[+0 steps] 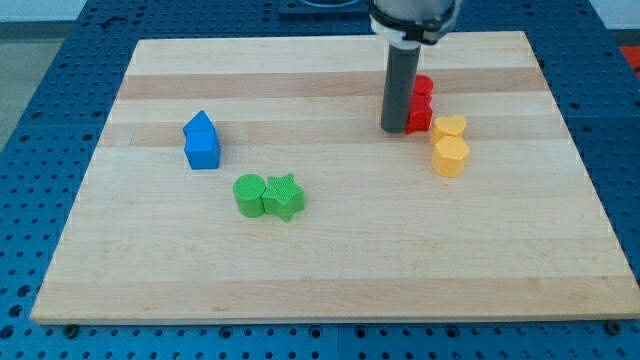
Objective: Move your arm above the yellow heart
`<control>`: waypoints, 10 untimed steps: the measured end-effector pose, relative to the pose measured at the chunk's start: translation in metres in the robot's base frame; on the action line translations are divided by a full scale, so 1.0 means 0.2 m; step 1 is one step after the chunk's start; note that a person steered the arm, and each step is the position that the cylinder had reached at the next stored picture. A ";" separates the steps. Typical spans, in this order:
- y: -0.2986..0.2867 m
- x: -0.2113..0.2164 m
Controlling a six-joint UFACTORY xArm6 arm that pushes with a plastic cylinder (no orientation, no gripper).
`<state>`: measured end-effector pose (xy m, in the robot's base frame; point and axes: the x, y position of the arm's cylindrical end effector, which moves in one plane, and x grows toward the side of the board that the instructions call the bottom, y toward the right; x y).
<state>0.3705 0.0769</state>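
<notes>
My tip (394,129) — a bare rod with no claw to open or close — touches the red block (420,104) beside the yellow heart block (449,127), so sliding toward the view's right risks shoving both off position.

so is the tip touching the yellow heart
Apart. The camera view shows a red block between my tip and the yellow heart; the tip sits against the red blocks to the heart's left.

Looks like a lab bench. My wooden board (330,270) sits on a blue perforated table (40,90). Grid of mounting holes.
</notes>
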 end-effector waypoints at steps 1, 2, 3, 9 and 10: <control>-0.06 -0.04; -0.23 -0.07; -0.26 -0.20; 0.64 -0.20; 0.62 -0.13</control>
<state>0.3452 0.2005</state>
